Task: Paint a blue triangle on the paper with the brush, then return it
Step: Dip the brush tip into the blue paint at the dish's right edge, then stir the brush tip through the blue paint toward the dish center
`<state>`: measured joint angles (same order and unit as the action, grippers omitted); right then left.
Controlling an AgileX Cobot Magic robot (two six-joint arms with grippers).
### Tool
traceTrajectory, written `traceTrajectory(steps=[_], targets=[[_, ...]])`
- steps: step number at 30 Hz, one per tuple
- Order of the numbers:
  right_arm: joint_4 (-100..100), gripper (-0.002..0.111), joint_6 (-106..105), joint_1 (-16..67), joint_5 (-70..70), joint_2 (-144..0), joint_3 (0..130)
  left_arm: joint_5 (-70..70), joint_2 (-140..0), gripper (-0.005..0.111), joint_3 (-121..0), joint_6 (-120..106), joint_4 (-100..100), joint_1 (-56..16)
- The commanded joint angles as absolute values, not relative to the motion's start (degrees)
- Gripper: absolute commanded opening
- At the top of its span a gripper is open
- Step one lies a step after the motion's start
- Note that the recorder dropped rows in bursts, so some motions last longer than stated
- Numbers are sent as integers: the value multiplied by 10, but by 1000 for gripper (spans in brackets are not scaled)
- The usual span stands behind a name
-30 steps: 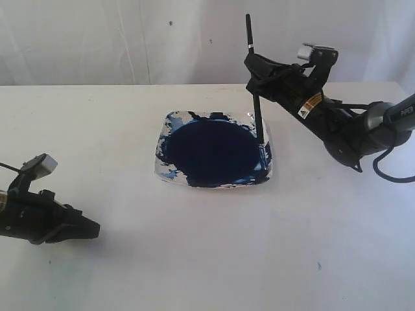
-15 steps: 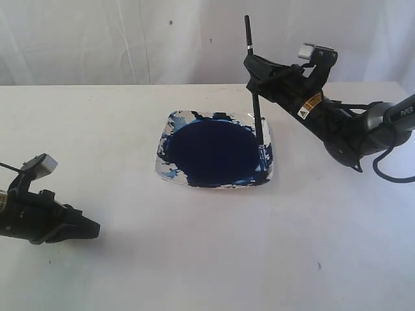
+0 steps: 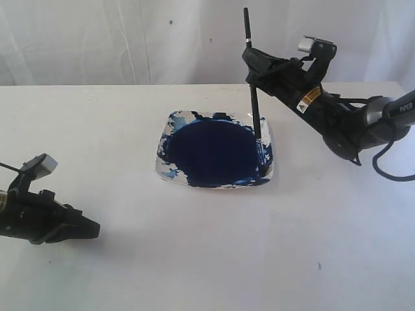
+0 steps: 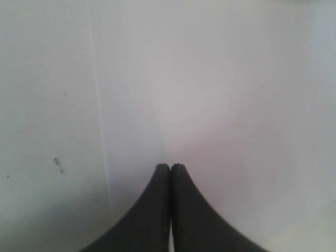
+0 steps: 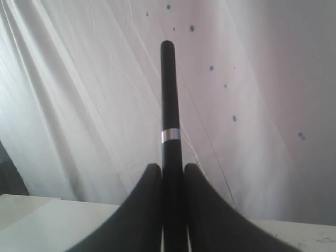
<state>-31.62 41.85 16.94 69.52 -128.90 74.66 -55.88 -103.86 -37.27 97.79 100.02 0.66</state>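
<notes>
My right gripper (image 3: pixel 251 63) is shut on the brush (image 3: pixel 256 115), holding it upright over the right side of the paint dish (image 3: pixel 166 170). The brush's lower end hangs just above the dark-blue pool (image 3: pixel 217 154), near the dish's right rim. In the right wrist view the black handle (image 5: pixel 168 89) with its silver band rises between my right gripper's (image 5: pixel 172 167) closed fingers. My left gripper (image 3: pixel 95 229) rests shut and empty low at the left, over a brighter white sheet with a straight edge, seemingly the paper (image 4: pixel 226 105). No blue triangle shows anywhere.
The dish has blue smears along its left and near rims. A white cloth backdrop (image 3: pixel 130 39) hangs behind the table's far edge. A few small dark specks (image 3: pixel 318 265) mark the tabletop at the near right.
My right gripper has lifted the brush slightly, so its lower end sits a little higher over the dish. The left arm has not moved.
</notes>
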Motion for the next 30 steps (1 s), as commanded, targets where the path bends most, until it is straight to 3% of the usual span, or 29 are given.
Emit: traceTrajectory(steps=[1, 7, 13, 19, 30], targets=[[-317, 0, 420, 163, 700, -1287, 751, -557, -1037, 0, -367, 974, 999, 6], [-318, 9, 424, 163, 700, -1288, 770, -557, -1037, 0, -367, 974, 999, 6], [-311, 9, 427, 163, 700, -1293, 788, -557, -1037, 0, -367, 974, 999, 6], [-280, 0, 453, 163, 700, -1293, 788, -557, -1037, 0, -367, 974, 999, 6], [-258, 0, 583, 174, 700, -1288, 808, -557, -1037, 0, -367, 974, 999, 6]])
